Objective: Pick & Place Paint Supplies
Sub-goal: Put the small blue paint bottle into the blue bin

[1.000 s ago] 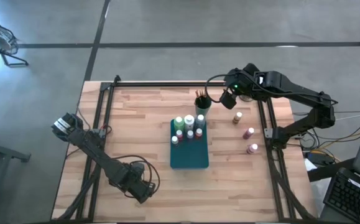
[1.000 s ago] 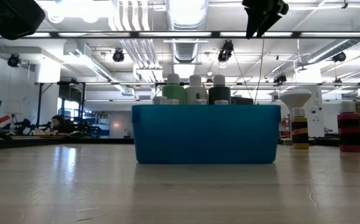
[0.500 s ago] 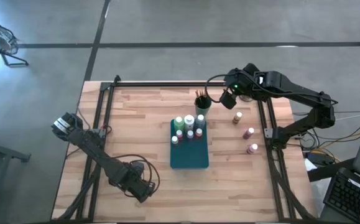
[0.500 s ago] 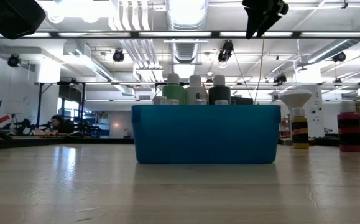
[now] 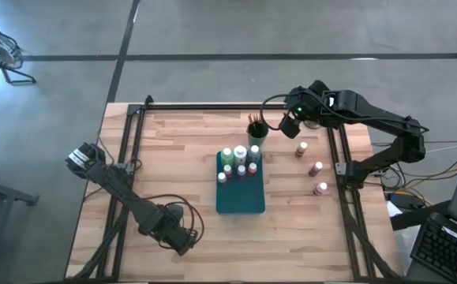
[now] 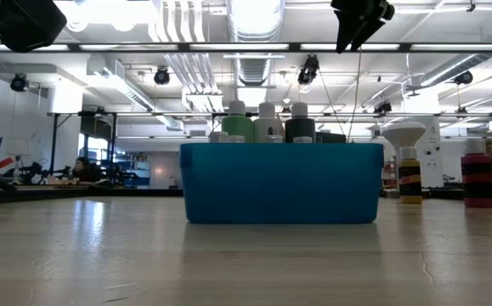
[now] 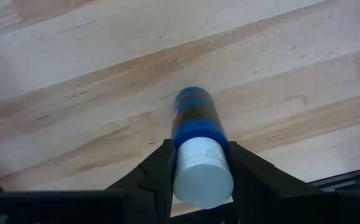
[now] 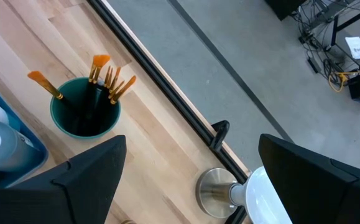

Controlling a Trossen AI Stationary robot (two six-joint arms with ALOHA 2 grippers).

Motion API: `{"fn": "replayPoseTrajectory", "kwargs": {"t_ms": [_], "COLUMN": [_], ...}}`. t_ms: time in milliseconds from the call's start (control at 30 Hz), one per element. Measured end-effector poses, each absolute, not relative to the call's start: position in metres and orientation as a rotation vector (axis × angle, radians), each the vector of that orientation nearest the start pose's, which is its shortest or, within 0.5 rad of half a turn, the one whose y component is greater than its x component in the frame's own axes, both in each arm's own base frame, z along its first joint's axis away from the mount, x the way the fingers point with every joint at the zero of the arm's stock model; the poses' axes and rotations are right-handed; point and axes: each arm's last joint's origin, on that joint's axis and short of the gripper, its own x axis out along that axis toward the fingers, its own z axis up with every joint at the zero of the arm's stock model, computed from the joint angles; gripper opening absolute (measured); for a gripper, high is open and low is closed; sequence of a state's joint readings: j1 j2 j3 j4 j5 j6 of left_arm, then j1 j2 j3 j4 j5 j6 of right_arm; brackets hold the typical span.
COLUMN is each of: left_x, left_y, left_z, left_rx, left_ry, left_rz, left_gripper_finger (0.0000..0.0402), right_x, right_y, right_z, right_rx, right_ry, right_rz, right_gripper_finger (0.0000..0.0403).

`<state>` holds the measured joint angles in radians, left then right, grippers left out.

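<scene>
between left fingers (image 7: pixel 167 168), blue bottle (image 7: pixel 195 127); its base hidden.

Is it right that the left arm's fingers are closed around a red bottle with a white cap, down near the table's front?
Not quite. The left wrist view shows the left gripper with a finger on each side of a blue bottle, not a red one. Its cap is white, as you said, and the high view places that gripper near the table's front.

Bare table (image 5: pixel 177 158) left of tray (image 5: pixel 241 197)
</scene>
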<state>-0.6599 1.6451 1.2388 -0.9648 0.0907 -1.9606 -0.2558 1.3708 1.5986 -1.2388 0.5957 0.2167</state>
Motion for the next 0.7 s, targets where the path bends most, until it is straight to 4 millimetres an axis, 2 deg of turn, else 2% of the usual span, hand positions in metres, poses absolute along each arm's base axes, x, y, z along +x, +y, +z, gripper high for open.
{"fn": "replayPoseTrajectory", "kwargs": {"t_ms": [700], "left_x": [0.2426], "left_y": [-0.1842], "left_z": [0.2339], "left_rx": [-1.186], "left_ry": [1.351], "left_rz": [0.845], "left_gripper_finger": [0.0127], "right_x": [0.2294], "right_y": [-0.0767], "right_z": [0.3983], "right_rx": [0.010], "right_ry": [0.933], "right_rz": [-0.881], "right_gripper_finger": [0.0363]}}
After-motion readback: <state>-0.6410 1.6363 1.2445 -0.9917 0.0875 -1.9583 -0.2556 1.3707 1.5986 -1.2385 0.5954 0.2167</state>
